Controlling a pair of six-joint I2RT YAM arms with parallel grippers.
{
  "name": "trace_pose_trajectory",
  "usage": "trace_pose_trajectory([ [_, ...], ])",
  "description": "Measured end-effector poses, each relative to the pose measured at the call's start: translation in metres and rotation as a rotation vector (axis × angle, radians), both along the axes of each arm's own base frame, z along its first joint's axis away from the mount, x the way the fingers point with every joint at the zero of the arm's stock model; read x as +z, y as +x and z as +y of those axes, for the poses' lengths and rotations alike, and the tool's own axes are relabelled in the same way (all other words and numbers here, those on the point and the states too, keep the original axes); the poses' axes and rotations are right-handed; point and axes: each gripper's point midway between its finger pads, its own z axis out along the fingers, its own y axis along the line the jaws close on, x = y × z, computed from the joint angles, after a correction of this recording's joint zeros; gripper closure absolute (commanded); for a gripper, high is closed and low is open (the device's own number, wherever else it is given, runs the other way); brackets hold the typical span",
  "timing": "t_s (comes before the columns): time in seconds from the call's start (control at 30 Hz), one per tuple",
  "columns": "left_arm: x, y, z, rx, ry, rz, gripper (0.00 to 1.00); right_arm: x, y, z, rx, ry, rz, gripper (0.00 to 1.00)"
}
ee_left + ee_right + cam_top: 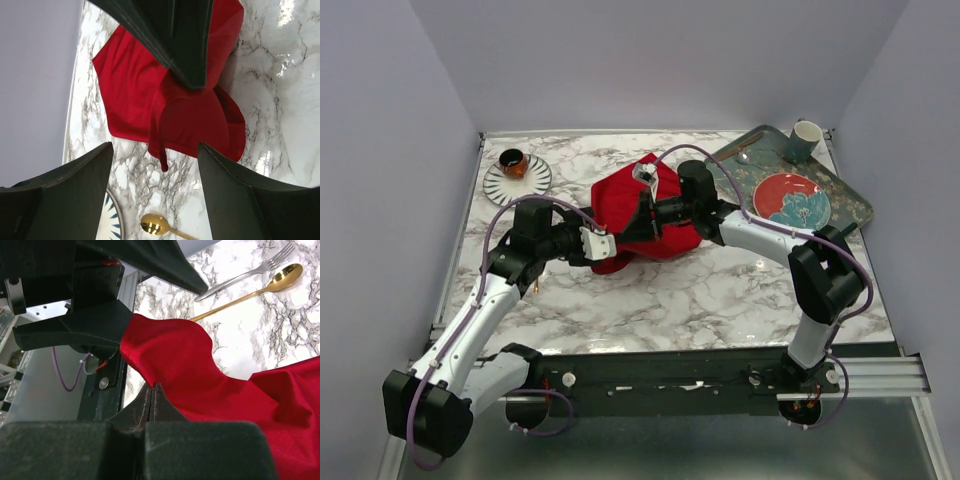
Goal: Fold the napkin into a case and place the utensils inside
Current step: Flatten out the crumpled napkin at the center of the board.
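Gold spoon (245, 295), silver fork (240, 277) beside napkin (200, 370)

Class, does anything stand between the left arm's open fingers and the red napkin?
Nothing visible does: only bare marble separates the left fingers from the napkin; the gold spoon lies nearer the wrist, outside that gap.

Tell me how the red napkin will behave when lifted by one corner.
Probably floppy: the napkin sags in soft folds where the right fingers pinch it. Likely light: one pinch holds it bunched. Its sheen suggests it may slip.
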Motion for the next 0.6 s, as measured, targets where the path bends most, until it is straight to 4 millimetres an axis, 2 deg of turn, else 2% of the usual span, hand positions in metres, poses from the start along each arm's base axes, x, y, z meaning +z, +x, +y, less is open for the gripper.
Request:
trace_pose_trajectory([
  [0.1,0.001,-0.003,-0.011,-0.035,-0.004,-0.008,0.36,0.0,-0.001,0.0,0.006,-0.003,0.007,0.99],
  [0.2,0.003,-0.008,-0.022,-0.068,-0.011,-0.015,0.58,0.0,-0.002,-0.001,0.01,-0.003,0.009,0.99],
  [0.23,0.004,-0.009,-0.024,-0.076,-0.012,-0.018,0.81,0.0,-0.003,-0.001,0.012,-0.002,0.009,0.99],
  [0.27,0.005,-0.01,-0.027,-0.083,-0.012,-0.02,0.97,0.0,-0.003,-0.001,0.013,-0.002,0.009,0.99],
  [0.37,0.008,-0.014,-0.033,-0.094,-0.009,-0.012,1.0,0.0,-0.003,-0.001,0.014,-0.002,0.01,0.99],
  [0.47,0.022,-0.02,-0.043,-0.105,-0.007,0.013,1.0,0.002,-0.005,-0.001,0.02,0.001,0.015,0.99],
  [0.53,0.034,-0.03,-0.05,-0.104,-0.009,0.052,1.0,0.014,-0.009,-0.004,0.025,0.014,0.006,0.99],
  [0.6,0.056,-0.041,-0.058,-0.113,-0.029,0.054,1.0,0.04,-0.014,-0.01,0.026,0.049,-0.035,0.98],
])
